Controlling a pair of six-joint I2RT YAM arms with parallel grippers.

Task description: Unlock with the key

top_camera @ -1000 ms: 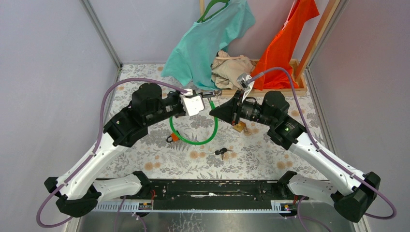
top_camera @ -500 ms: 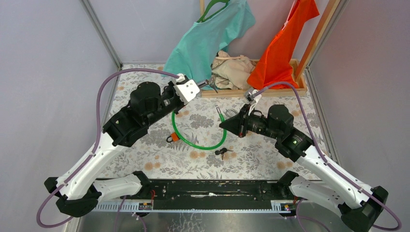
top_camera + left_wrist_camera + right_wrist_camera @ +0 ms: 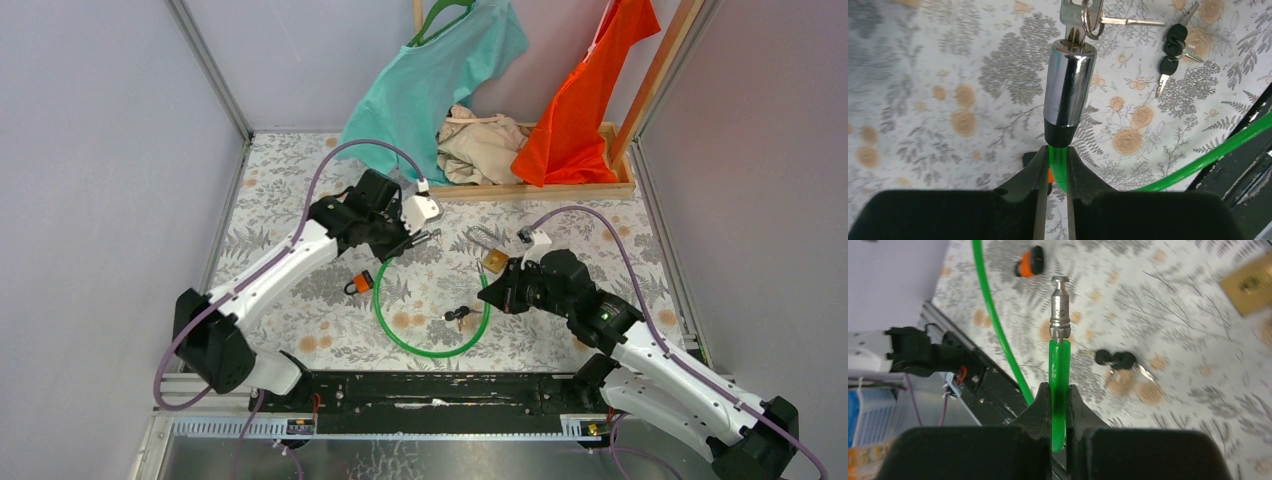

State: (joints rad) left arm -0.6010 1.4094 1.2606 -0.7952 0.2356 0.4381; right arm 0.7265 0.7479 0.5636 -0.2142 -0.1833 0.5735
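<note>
Above the counter (image 3: 290, 170), pulls pin (image 3: 1060, 310) clear of lock (image 3: 1068, 85) now, key (image 3: 1074, 15) left in it. Clamps left claw (image 3: 1055, 160) on cable (image 3: 1198, 155) under lock, right claw (image 3: 1059, 390) on cable behind pin. Looks unlocked.

Floral-printed table (image 3: 285, 190): green cable-lock loop (image 3: 415, 345) held up over centre, black-headed keys (image 3: 458, 317) at six o'clock, square brass padlock (image 3: 494, 262) at three, orange-black padlock (image 3: 360, 283) at nine.

Green cable (image 3: 430, 351) curves above table (image 3: 300, 200) (black keys (image 3: 457, 317) inside curve), padlock (image 3: 494, 262) near.
</note>
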